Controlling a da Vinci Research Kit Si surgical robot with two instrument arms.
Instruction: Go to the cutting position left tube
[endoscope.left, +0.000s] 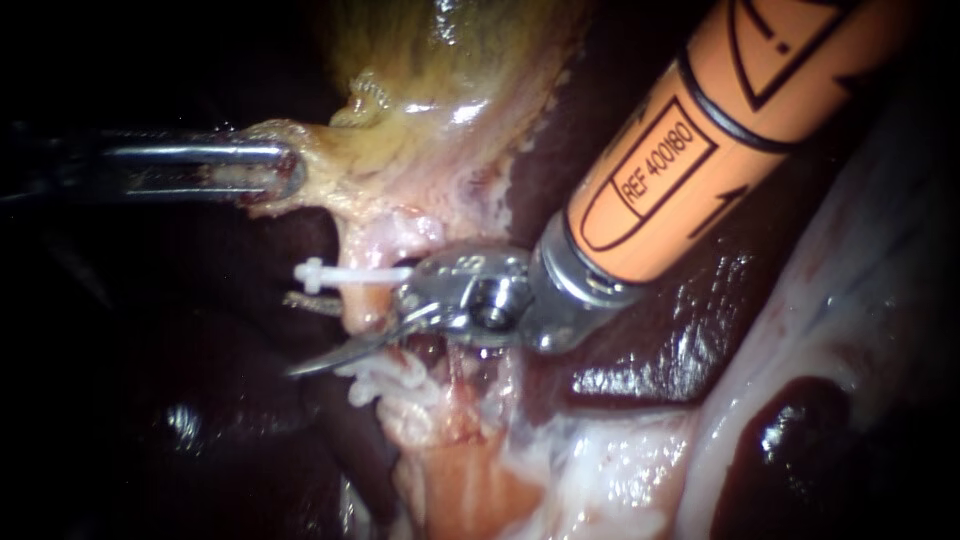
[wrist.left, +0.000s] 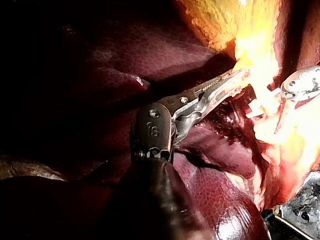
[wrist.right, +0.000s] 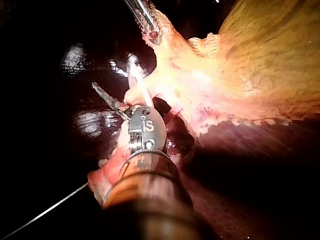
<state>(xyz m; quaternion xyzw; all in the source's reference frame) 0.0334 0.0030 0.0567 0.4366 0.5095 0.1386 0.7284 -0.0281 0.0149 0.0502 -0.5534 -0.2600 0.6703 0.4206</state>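
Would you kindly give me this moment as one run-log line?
left instrument: jaws shut on gallbladder | right instrument: jaws open at tube near white clip | tube uncut

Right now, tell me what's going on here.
The left instrument has its end effector shut on the edge of the gallbladder, holding it out to the side. The right instrument, which ends in blades, has them open around the tube just below a white clip, with the dark liver behind. The tube looks uncut.
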